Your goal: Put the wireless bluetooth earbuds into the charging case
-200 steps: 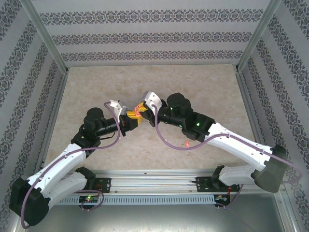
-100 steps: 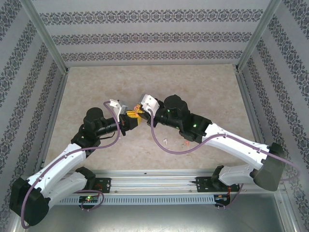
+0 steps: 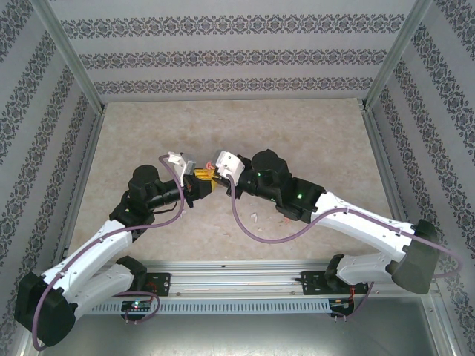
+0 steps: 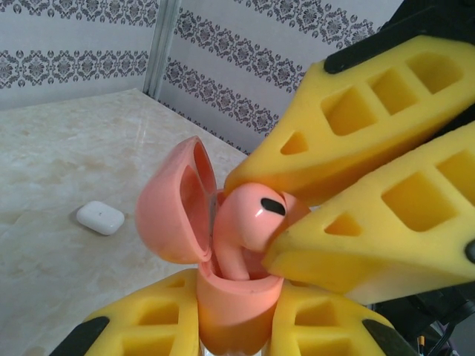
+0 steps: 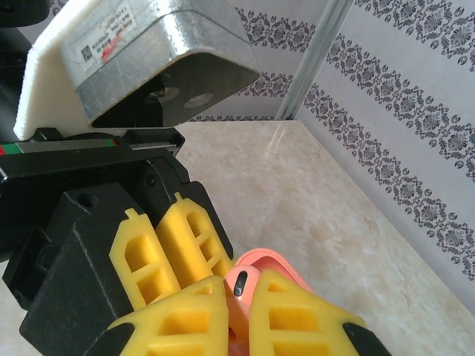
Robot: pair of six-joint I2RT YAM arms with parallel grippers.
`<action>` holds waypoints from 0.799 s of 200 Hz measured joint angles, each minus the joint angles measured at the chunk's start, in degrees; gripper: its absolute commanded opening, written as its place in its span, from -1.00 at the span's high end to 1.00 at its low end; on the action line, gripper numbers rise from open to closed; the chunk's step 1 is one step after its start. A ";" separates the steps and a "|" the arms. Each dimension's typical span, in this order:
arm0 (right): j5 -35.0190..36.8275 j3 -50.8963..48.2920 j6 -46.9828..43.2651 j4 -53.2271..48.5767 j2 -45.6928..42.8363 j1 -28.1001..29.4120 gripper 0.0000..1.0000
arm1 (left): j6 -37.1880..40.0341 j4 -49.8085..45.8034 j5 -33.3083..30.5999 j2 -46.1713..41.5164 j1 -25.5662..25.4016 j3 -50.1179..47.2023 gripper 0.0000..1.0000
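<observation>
Seating the earbud: the step in hand, judged from the pictures; the pink earbud [image 4: 249, 215] stands with its stem down in the open pink case [image 4: 231, 315] and its head above the rim.
Left gripper [image 3: 198, 180]: clamped on the lower body of the pink case, which it holds upright above the table [image 3: 223, 133], clear of it, with the lid [image 4: 174, 211] swung open.
Right gripper [image 3: 215, 175]: pinched together on the head of the pink earbud, its yellow foam fingers [image 4: 356, 111] reaching in from above and to the side.
Risk, misalignment: the stem may sit skewed in its well; pushing down would then wedge the earbud or lever the case out of the left grip.
Risk, lid: the upper right finger lies close to the open lid; a sideways drift could knock it shut onto the earbud.
Risk, release: soft foam may drag at the smooth head, so opening the fingers before the earbud is fully down could lift it back out and drop it.
Risk, contact: the two sets of fingers are nearly touching, so a further descent could press foam on foam and shift the case.
White case [image 4: 100, 217]: on the table, well apart.
White earbud [image 3: 253, 217]: a small pale piece lying on the table beside the right arm, probably next to be handled.
</observation>
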 measured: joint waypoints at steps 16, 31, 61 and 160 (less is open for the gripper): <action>-0.02 -0.46 0.00 0.02 -0.44 0.04 0.75 | 0.00 0.00 0.20 0.02 0.00 0.00 1.00; -0.04 -0.83 0.02 -0.02 -0.79 0.04 0.72 | 0.00 0.00 0.33 0.15 -0.02 0.00 1.00; -0.02 -0.94 0.02 -0.02 -0.83 0.04 0.68 | 0.00 0.00 0.44 0.24 -0.02 0.00 1.00; -0.42 -1.46 0.13 0.42 -0.81 0.00 0.66 | 0.02 -0.42 0.42 0.31 -0.02 0.00 1.00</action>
